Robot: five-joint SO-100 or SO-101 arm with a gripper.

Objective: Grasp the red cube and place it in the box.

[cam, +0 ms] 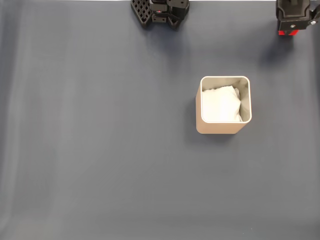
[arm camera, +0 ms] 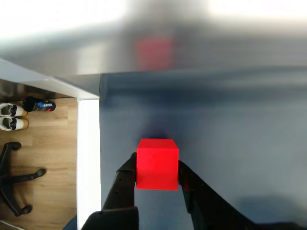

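Note:
In the wrist view the red cube (arm camera: 157, 163) sits pinched between my two black fingers, and my gripper (arm camera: 157, 168) is shut on it over the dark blue-grey table cover. Its soft shadow lies on the cover just beyond it. In the fixed view my gripper (cam: 296, 21) is at the top right edge, with a sliver of the red cube (cam: 287, 33) showing under it. The beige box (cam: 222, 127) with white padding stands right of centre, well below and left of the gripper in that view.
The arm's black base (cam: 160, 11) sits at the top middle of the fixed view. In the wrist view the table's white edge (arm camera: 88, 143) runs down the left, with wooden floor, shoes (arm camera: 12, 116) and a chair base (arm camera: 12, 187) beyond it.

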